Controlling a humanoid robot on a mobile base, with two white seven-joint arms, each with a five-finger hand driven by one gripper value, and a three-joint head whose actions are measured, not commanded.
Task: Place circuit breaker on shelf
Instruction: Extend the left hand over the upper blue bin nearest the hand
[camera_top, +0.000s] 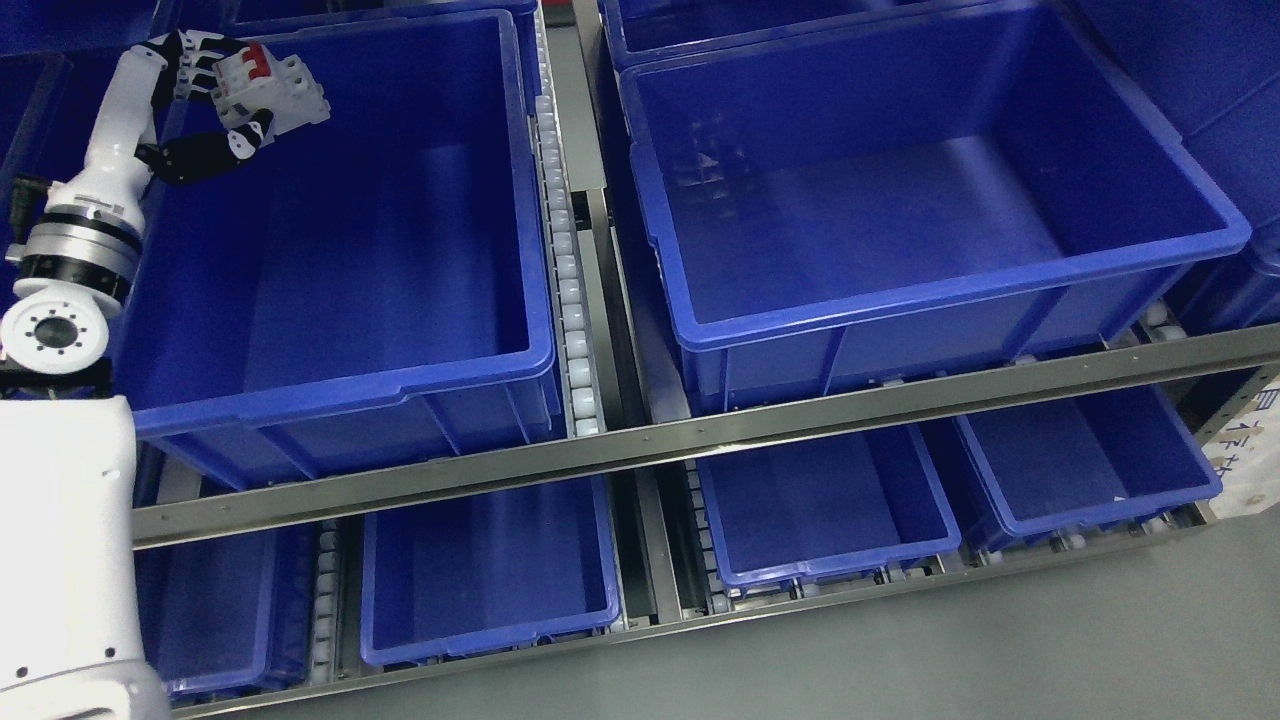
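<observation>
**Desk:** What does the left edge of the frame show?

**Photographer:** The robot's left hand (215, 105), reaching up from the lower left on a white arm. Its black-and-white fingers (190, 70) are clamped around a circuit breaker (272, 92), thumb pressing from underneath. The breaker is white with a red switch on top.

**Desk:** Where does the breaker lie relative to those fingers?

**Photographer:** It sticks out to the right of them, long axis running roughly left to right and tilted slightly downward at the far end. It is held in the air over the far-left corner region of the big left bin (400, 380), clear of the bin's floor and apart from its wall.

**Desk:** So what does the coming move depend on?

**Photographer:** In my judgement, on the drop beneath the fingers. The open bin floor lies below and to the right of the hand, so lowering and releasing should land the breaker inside. The left hand is the only one near; the right is out of shot.

**Desk:** Anything further right?

**Photographer:** A track of white rollers (565, 270) just beyond the bin, then a second blue bin (960, 290) well apart from the hand. A metal shelf rail (700, 440) runs below both, with smaller bins (830, 500) underneath.
</observation>
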